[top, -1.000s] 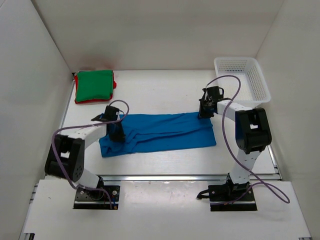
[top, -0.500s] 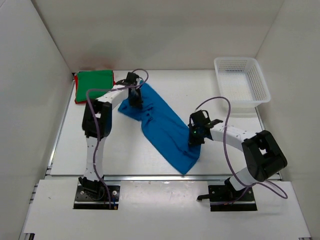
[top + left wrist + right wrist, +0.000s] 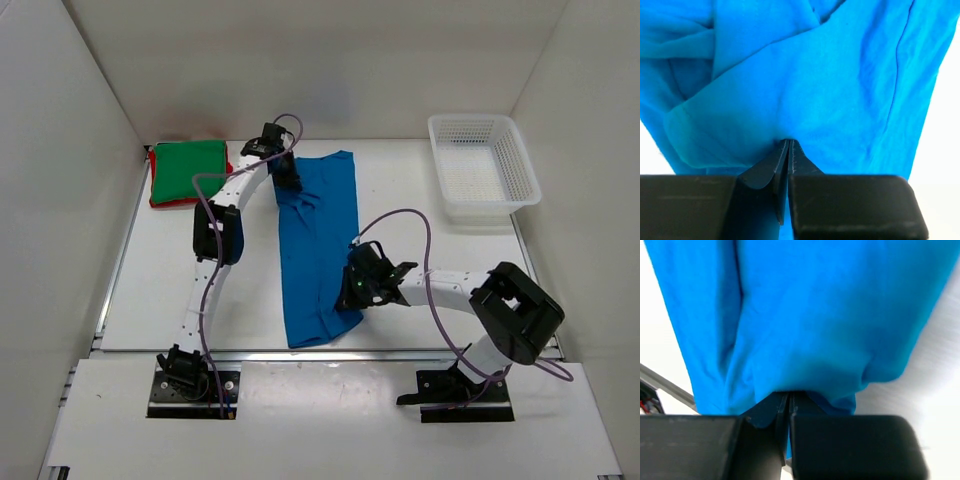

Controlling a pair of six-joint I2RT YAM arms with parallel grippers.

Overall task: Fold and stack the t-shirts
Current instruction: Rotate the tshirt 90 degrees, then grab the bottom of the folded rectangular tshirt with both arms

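Blue t-shirt (image 3: 318, 235): long strip, centre of top view; long axis near-vertical in frame, upper end leaning slightly left, lower end near table's front edge; collar direction not discernible
Left fingers (image 3: 781, 156): pressed together on fold at strip's upper left edge
Right fingers (image 3: 780, 404): clamped on cloth at strip's lower right edge
Green t-shirt (image 3: 187, 171): folded, upper left, atop red t-shirt (image 3: 170, 204), only edge showing
Table (image 3: 430, 240): white, flat
Walls (image 3: 300, 70): white, three sides
Basket (image 3: 520, 170): white mesh, upper right

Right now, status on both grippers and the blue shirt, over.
Left gripper shut on blue shirt, far end. Right gripper shut on its near end. Shirt strung far to near. Green shirt far left, basket far right, both clear.
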